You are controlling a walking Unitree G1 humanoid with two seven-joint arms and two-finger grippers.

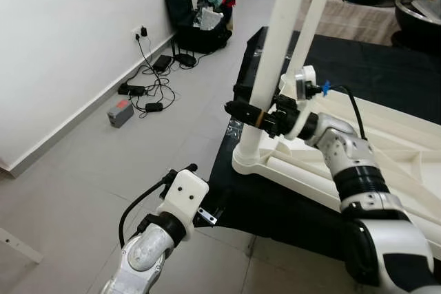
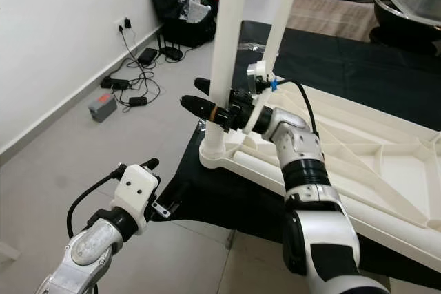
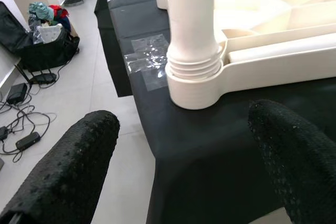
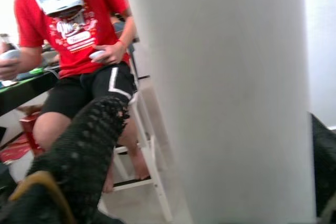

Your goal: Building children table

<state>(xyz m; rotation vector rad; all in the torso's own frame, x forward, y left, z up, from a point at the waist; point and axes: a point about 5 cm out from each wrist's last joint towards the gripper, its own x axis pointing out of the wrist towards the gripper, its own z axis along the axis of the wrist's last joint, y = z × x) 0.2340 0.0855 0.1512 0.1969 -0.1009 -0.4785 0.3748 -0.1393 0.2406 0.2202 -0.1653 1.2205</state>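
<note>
Table leg [image 1: 272, 60], white and round, stands upright in a corner socket of the upturned table [image 1: 386, 146], and the right gripper [image 1: 258, 116] has its jaws open around it low down, one black finger on each side. In the right wrist view the leg [image 4: 226, 93] is a blurred pale column between the fingers [image 4: 86, 145], with one finger cut off at the picture's edge. The leg's top runs out of both eye views, so its full length cannot be told. At its foot, ribbed rings sit in a round collar [image 3: 193, 85] at the table's corner. A second leg [image 1: 313, 15] rises just behind the first, its top cut off too.

The table is cream plastic, lying underside up with ribs and hollows showing, on a black cloth [image 1: 238, 201] draped over a raised surface; its far end leaves the frame. A patch of clear tape [image 3: 146, 61] lies on the cloth beside the collar.

The left gripper [image 3: 184, 182] hovers low near the cloth's corner, jaws spread wide, facing the collar without touching it.

Behind the leg in the right wrist view sits a person [image 4: 79, 35] in a red shirt, on a white stool, partly hidden. By the wall lie cables [image 1: 148, 84] and an open black bag [image 1: 196, 15].
</note>
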